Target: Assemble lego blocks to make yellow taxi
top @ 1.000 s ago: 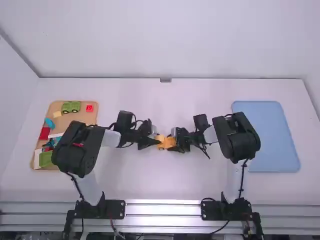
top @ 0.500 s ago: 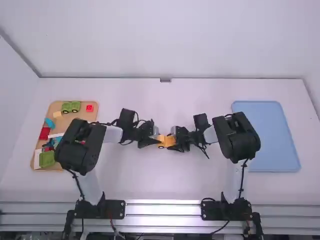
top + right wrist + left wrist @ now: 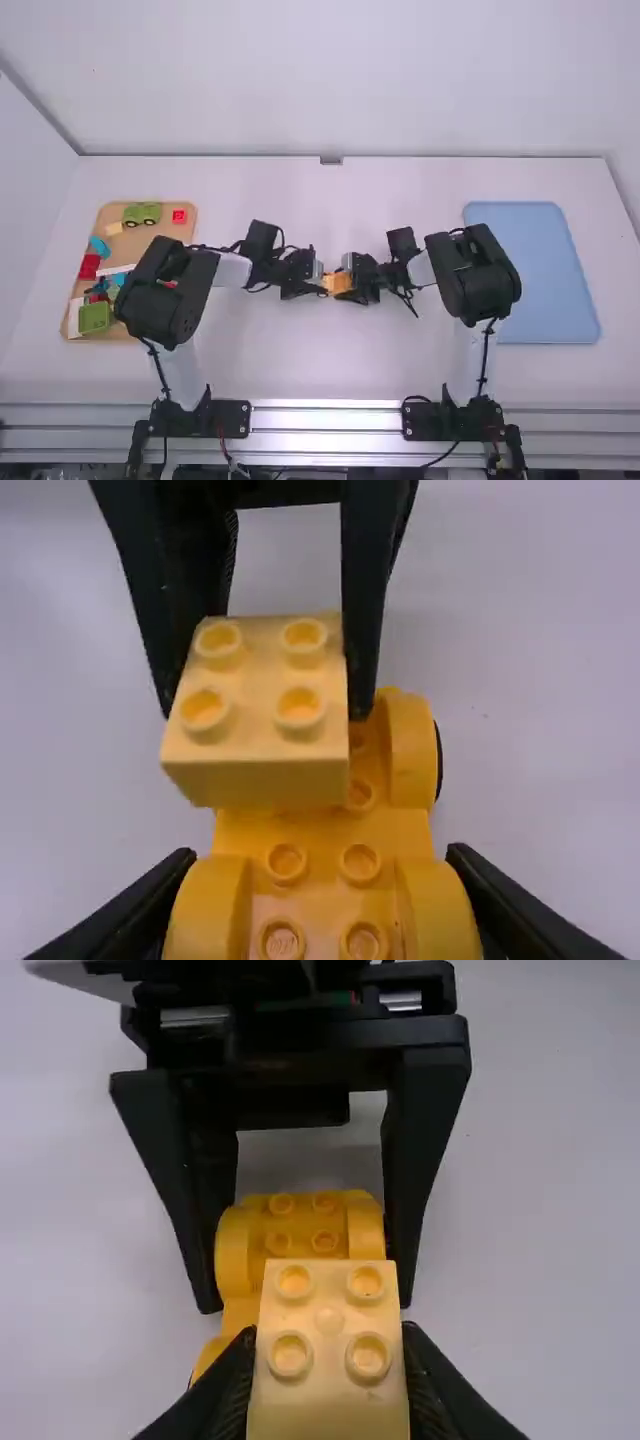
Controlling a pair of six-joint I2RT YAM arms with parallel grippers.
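Taxi base (image 3: 322, 830) is mid-table, clamped in our right gripper (image 3: 306, 1303), probably to brace it for pressing. Our left gripper (image 3: 265, 708) pinches the pale block (image 3: 330, 1295) by 2 sides, likely so it can seat with its 4 studs (image 3: 367, 1357) up. The edges of the table (image 3: 330, 365) lie well apart from our work, giving us room to back off.

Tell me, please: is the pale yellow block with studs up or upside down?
Studs up: both wrist views show the block with four studs on top.
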